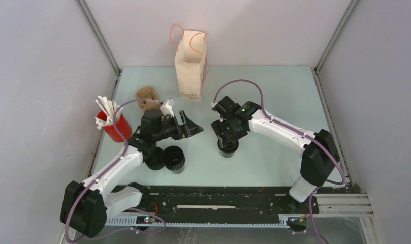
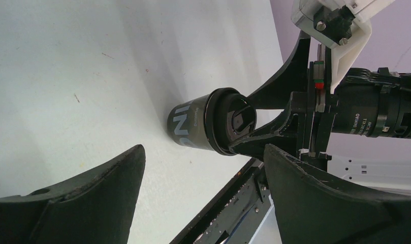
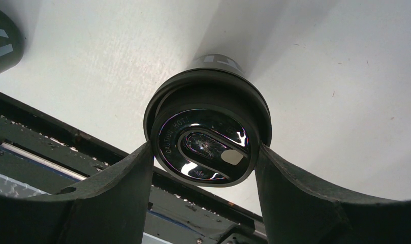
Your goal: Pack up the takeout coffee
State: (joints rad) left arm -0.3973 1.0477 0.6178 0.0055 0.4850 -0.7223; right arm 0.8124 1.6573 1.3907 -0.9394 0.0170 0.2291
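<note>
Right claw (image 3: 205, 155) clamped on lid rim of takeout coffee (image 3: 208, 109), cup upright on worktop (image 3: 320, 76) between its fingers. Left claw (image 1: 190, 125) spread wide, empty, aimed at that cup; two more black cups (image 1: 174, 158) back by its wrist

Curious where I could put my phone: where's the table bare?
Bare: back right, between paper bag and right wall; front, right of the coffee cup in the right hand. Crowded: left side, with red cup, carrier, left hand, two black cups.
</note>
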